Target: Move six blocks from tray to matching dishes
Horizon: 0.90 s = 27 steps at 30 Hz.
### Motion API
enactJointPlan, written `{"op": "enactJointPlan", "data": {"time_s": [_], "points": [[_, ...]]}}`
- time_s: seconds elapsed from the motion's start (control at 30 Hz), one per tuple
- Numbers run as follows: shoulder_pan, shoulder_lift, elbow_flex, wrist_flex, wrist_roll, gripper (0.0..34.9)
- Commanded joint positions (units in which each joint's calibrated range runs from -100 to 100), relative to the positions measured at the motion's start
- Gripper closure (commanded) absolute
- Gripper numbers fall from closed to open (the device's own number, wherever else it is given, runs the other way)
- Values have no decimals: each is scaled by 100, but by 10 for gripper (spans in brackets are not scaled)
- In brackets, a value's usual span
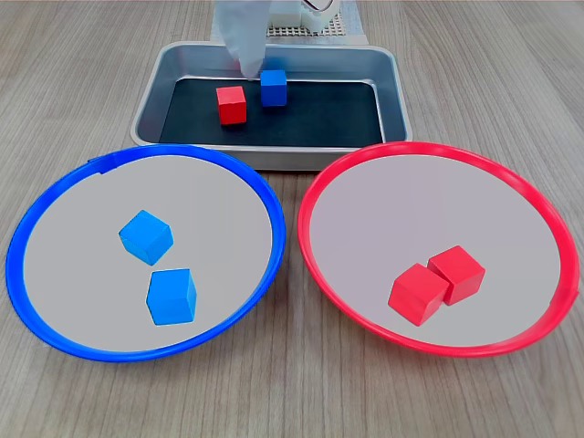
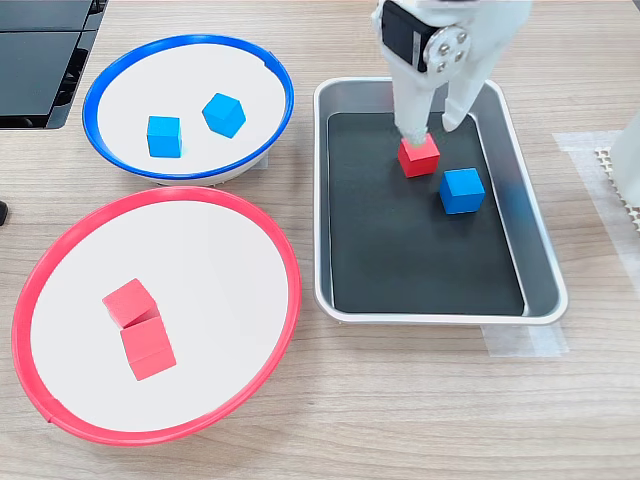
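Note:
The silver tray (image 1: 392, 91) (image 2: 540, 290) holds one red block (image 1: 232, 104) (image 2: 418, 156) and one blue block (image 1: 273, 88) (image 2: 461, 190). My white gripper (image 1: 251, 68) (image 2: 430, 127) reaches down into the tray, open, its fingertips just above and beside the red block; one fingertip (image 2: 410, 130) looks close to the block's top edge. Nothing is gripped. The blue-rimmed dish (image 1: 55, 210) (image 2: 110, 80) carries two blue blocks (image 1: 146, 236) (image 2: 164, 136). Two red blocks (image 1: 456, 274) (image 2: 130, 303) lie touching in the red-rimmed dish (image 1: 547, 228) (image 2: 270, 240).
The wooden table (image 1: 292, 401) carries everything. A dark panel (image 2: 40, 60) lies at the second exterior view's top left. Tape (image 2: 520, 340) holds the tray's near edge, and a white mesh base (image 1: 310, 30) stands behind the tray in the first exterior view.

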Motion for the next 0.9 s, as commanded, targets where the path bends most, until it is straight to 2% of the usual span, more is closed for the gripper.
{"op": "enactJointPlan", "data": {"time_s": [0.0, 0.1, 0.37, 0.67, 0.73, 0.77, 0.8, 0.83, 0.87], "points": [[309, -81, 96, -365, -39, 165], [393, 38, 160, -431, -20, 160], [600, 192, 342, -406, 205, 177], [629, 652, 333, -893, 186, 203], [591, 780, 306, -1001, 186, 218], [572, 848, 287, -1034, 200, 239], [544, 899, 269, -1059, 205, 269], [516, 959, 224, -1083, 210, 326], [487, 1010, 178, -1075, 230, 346]]}}
